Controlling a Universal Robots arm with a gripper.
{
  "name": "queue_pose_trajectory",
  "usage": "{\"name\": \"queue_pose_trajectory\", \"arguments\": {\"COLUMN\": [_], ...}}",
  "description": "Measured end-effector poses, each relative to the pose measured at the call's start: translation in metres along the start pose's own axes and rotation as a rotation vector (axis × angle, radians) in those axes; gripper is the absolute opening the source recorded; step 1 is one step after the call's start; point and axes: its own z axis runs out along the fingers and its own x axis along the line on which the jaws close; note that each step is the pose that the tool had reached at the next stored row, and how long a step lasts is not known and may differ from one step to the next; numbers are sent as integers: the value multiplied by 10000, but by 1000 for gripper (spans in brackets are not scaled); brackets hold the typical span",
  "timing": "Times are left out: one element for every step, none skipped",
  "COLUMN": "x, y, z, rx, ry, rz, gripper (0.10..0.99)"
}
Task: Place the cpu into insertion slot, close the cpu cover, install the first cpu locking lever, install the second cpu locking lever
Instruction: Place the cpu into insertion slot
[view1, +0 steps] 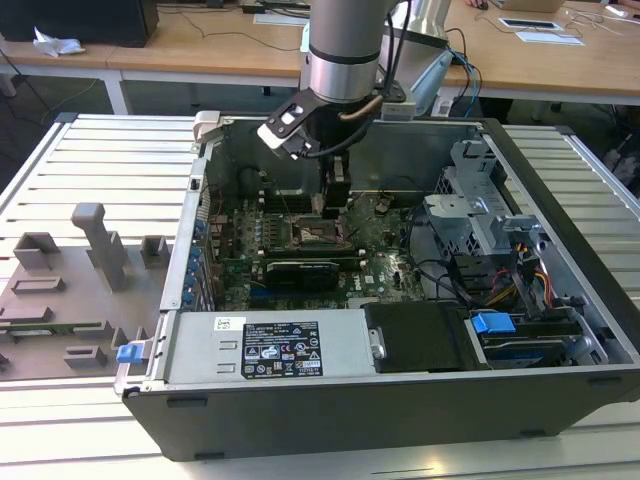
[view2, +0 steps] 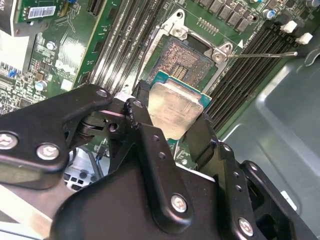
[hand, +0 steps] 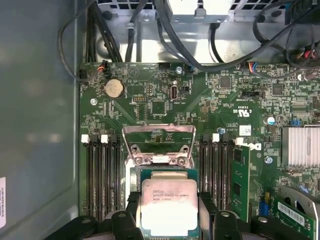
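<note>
My gripper (view1: 335, 203) reaches down inside the open computer case and is shut on the cpu (view2: 173, 114), a flat square chip with a pale metal top. In both wrist views a black finger (view2: 141, 107) presses on each side of the chip. The cpu (hand: 167, 206) hangs just above the insertion slot (view2: 184, 56), whose dark pin field and silver rim show beyond the chip. The cpu cover (hand: 159, 129) stands flipped open at the slot's far side. A thin locking lever (view2: 260, 54) sticks out sideways from the slot's corner.
Black memory slots (hand: 100, 175) flank the socket on both sides. A silver power supply (view1: 270, 345) lies at the case's front, and a drive cage (view1: 480, 210) with cables stands at the exterior view's right. A grey fixture tray (view1: 70, 270) sits outside the case.
</note>
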Motion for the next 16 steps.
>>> {"name": "queue_pose_trajectory", "arguments": {"x": [0, 0, 0, 0, 0, 0, 0, 0, 0, 0, 0, 0, 0, 0, 0, 0], "y": [0, 0, 0, 0, 0, 0, 0, 0, 0, 0, 0, 0, 0, 0, 0, 0], "z": [0, 0, 0, 0, 0, 1, 1, 1, 1, 1, 1, 1, 1, 1, 1, 1], "rx": [-2, -3, -4, -5, -6, -7, -8, -10, -10, -12, -12, -13, -15, -16, -17, -17], "ry": [-2, -4, -4, -5, -7, -7, -9, -10, -10, -12, -13, -14, -15, -16, -17, -18], "rz": [96, 174, 247, 305, 392, 444, 516, 593, 640, 703, 768, 823, 914, 1006, 1053, 1100], "gripper": [541, 541, 541, 541, 541, 541, 541, 541, 541, 541, 541, 541, 541, 541, 541, 541]}}
